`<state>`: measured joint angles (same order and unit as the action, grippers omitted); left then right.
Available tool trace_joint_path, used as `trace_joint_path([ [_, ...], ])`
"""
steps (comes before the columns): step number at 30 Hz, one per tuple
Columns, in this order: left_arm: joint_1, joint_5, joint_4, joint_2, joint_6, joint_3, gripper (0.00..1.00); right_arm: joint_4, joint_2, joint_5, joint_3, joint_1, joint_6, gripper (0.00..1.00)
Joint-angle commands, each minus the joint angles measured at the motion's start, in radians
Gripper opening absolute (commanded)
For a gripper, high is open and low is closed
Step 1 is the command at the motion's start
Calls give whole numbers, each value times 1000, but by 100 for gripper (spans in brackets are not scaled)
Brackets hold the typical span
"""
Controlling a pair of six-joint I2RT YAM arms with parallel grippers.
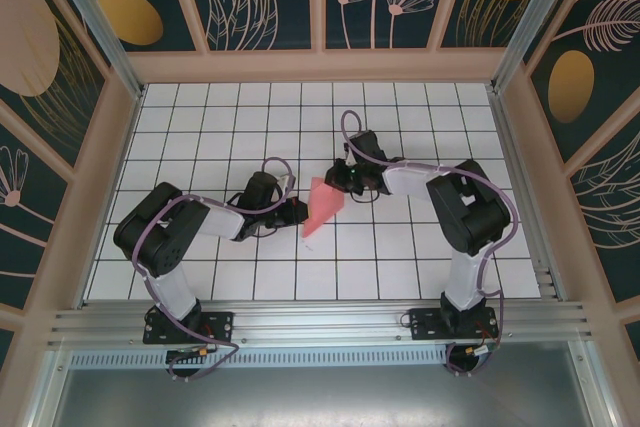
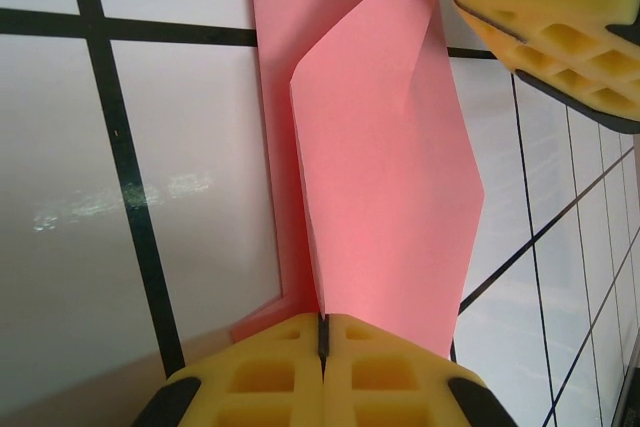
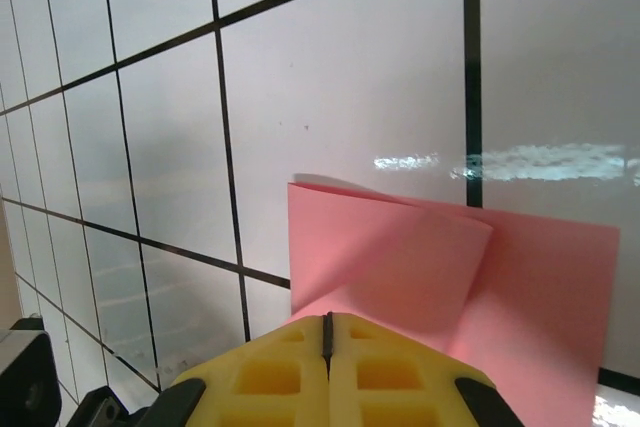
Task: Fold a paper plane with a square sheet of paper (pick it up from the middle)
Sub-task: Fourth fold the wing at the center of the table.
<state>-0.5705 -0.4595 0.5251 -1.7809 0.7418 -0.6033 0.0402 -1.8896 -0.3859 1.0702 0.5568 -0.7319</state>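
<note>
Desk (image 1: 200,137): glossy white top, dark grid lines. Contents: one salmon-pink sheet of paper (image 1: 323,205), partly folded, mid-desk; contact with the surface unclear. Wooden rim (image 1: 320,67) beyond the sheet and flanking it; metal rail (image 1: 320,322) nearward of it.

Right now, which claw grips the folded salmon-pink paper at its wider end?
The right claw, at the wide far end; the left claw pinches the salmon-pink folded paper nearer its narrow tip.

1 pink sheet (image 1: 323,205); 2 grippers: L gripper (image 2: 323,322), R gripper (image 3: 327,319)
</note>
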Motion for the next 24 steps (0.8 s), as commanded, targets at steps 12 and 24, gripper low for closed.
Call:
trace_joint_path([
  [12,-25,84,-165,-91,-5,23,7,-58,-94,42,45,-46,27,5],
  [24,-30,84,-162,-94,-3,23,7,-69,-127,7,46,-73,22,5],
])
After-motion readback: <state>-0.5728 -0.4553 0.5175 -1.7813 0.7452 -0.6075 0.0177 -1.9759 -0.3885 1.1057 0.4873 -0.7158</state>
